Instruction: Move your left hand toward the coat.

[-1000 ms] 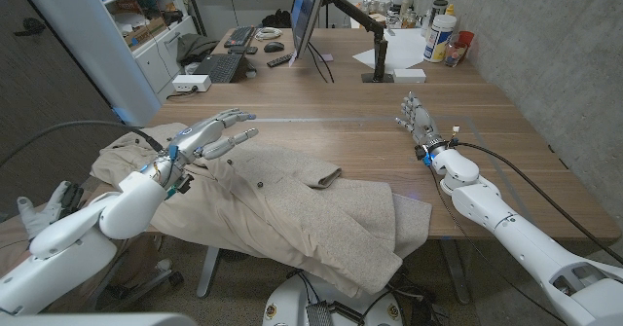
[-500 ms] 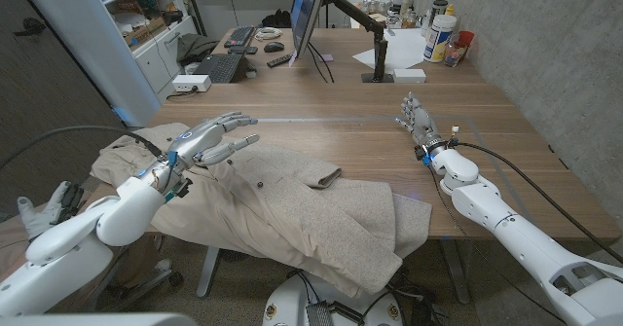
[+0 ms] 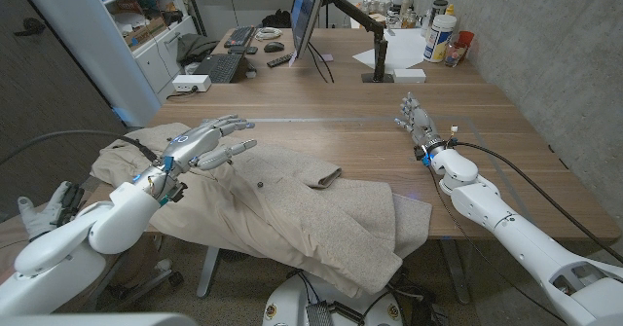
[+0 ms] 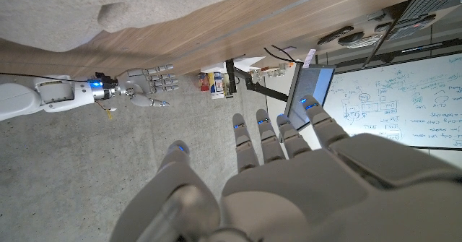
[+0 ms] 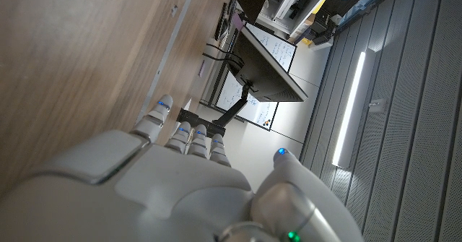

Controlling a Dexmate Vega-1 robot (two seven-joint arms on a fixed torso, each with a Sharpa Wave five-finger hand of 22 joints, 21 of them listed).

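Note:
A beige coat [image 3: 282, 204] lies spread over the table's near left part, its hem hanging past the front edge; a strip of it [image 4: 137, 3] appears in the left wrist view. My left hand [image 3: 206, 141] hovers over the coat's upper left part, fingers stretched out and apart, holding nothing. The same hand [image 4: 289, 162] shows from behind in its wrist view. My right hand [image 3: 418, 120] hovers over the bare wood at the right, fingers straight and empty, also seen as a hand [image 4: 141, 83] across the table and from behind [image 5: 180, 170].
A monitor [image 3: 308, 15] on a stand, keyboards [image 3: 220, 67] and a mouse sit at the back. Bottles and a cup [image 3: 443, 36] stand at the far right corner beside white papers [image 3: 393, 54]. A grey wall runs along the right.
My left hand has drawn slightly back and to the left over the coat, staying spread. The right hand has not moved.

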